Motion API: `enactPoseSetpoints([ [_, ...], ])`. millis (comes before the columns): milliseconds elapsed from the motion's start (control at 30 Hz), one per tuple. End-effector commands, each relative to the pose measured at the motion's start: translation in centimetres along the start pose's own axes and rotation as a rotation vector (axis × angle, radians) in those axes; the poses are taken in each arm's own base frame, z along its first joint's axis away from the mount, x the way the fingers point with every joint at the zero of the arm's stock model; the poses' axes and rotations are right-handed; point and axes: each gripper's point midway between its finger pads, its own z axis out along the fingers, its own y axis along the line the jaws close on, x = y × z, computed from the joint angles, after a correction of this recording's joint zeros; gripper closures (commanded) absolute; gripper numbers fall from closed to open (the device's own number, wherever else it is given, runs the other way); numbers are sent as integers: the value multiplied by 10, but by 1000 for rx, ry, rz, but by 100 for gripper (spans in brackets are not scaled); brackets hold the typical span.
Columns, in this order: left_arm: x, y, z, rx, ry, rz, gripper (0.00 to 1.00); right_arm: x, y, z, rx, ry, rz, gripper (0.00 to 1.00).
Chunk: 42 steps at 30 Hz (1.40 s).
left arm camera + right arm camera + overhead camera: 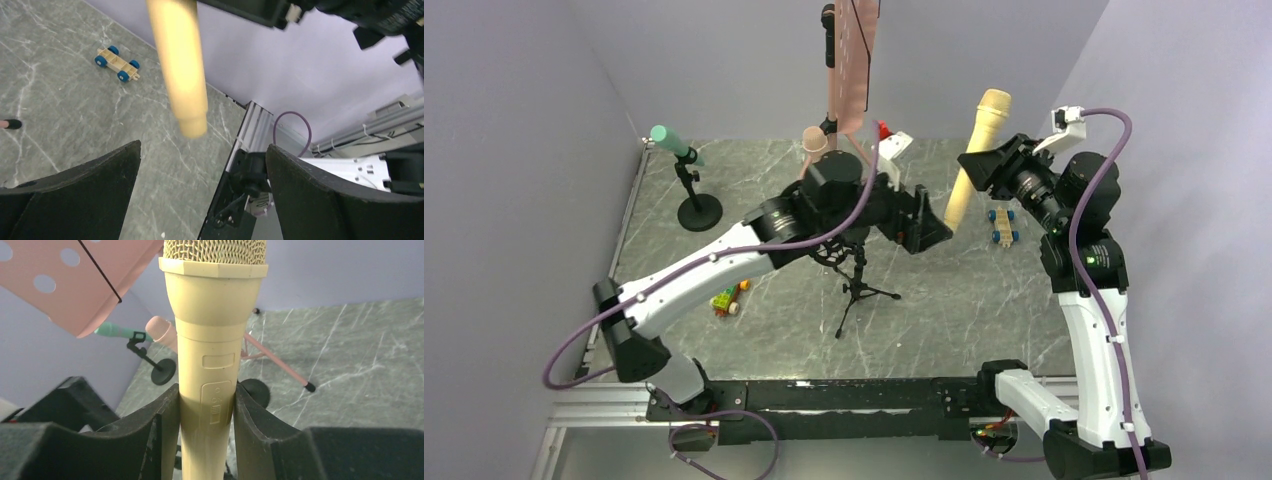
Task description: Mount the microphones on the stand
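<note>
Two look mounted, the green microphone and pink microphone; the yellow microphone, clamped by the right gripper, awaits fitting, the left gripper with jaws spread empty.

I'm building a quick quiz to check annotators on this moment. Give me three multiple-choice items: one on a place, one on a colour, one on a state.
1. Where is the green microphone?
A. On the round-base stand at far left
B. Lying flat on the table
C. Clipped to a music stand

2. What colour are the wheels of the toy car?
A. Red
B. Blue
C. Green

3. The right gripper is:
A. open and empty
B. shut on the yellow microphone
C. shut on a toy

Answers: 1 A, it sits tilted atop that stand; 2 B, the left wrist view shows blue wheels; 3 B, its jaws press the handle's sides.
</note>
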Motion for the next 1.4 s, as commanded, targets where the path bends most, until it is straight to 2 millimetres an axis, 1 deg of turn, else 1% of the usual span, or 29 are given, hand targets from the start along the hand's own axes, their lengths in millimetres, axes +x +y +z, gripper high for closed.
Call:
enactPoseSetpoints([
  [0, -40, -23, 20, 34, -124, -21, 1, 0, 18, -7, -65, 29, 58, 80],
  [33, -43, -23, 25, 21, -135, -15, 1, 1, 19, -8, -71, 33, 62, 80],
  [133, -39, -18, 41, 5, -137, -32, 1, 1, 26, -11, -102, 42, 74, 80],
  [167, -37, -16, 46, -1, -136, -40, 3, 1, 28, -11, -109, 44, 75, 80],
  [300, -34, -7, 58, -39, -151, -81, 12, 4, 31, -14, -129, 54, 79, 80],
  [433, -31, 1, 62, -71, -155, -85, 24, 10, 31, -16, -142, 63, 71, 80],
  [467, -31, 3, 62, -80, -153, -82, 30, 12, 31, -16, -143, 65, 68, 79],
  [533, -27, 7, 62, -96, -145, -75, 49, 15, 31, -17, -152, 70, 63, 78],
  [567, -25, 9, 62, -104, -140, -70, 55, 16, 32, -17, -158, 73, 61, 78],
  [633, -22, 13, 60, -122, -132, -60, 70, 19, 34, -19, -177, 81, 54, 76],
  [667, -22, 14, 58, -128, -132, -54, 80, 20, 36, -20, -187, 83, 47, 75],
  [733, -22, 14, 53, -130, -135, -42, 91, 21, 38, -21, -205, 89, 25, 69],
  [767, -23, 13, 50, -124, -136, -38, 94, 21, 40, -23, -217, 91, 5, 63],
  [800, -24, 9, 46, -110, -138, -27, 96, 22, 41, -25, -230, 93, -23, 54],
  [833, -24, 6, 41, -92, -140, -18, 98, 21, 44, -28, -247, 94, -54, 43],
  [867, -25, 1, 36, -71, -145, -9, 99, 21, 46, -30, -265, 95, -99, 30],
  [900, -27, -3, 29, -55, -151, 7, 100, 23, 50, -35, -295, 107, -159, 9],
  [933, -29, -7, 21, -42, -157, 21, 100, 26, 54, -41, -339, 120, -228, 1],
  [1000, -27, -11, 4, -35, -146, 53, 100, 37, 69, -59, -479, 166, -386, 0],
  [1067, -27, -15, -20, -40, -126, 89, 100, 37, 76, -73, -539, 162, -511, 0],
  [1133, -23, -19, -40, -36, -102, 122, 100, 38, 79, -82, -567, 172, -557, 0],
  [1200, -14, -21, -59, -27, -66, 163, 100, 38, 82, -88, -594, 176, -574, 0],
  [1367, 7, -20, -110, -26, -12, 250, 100, 37, 89, -93, -660, 187, -529, 0],
])
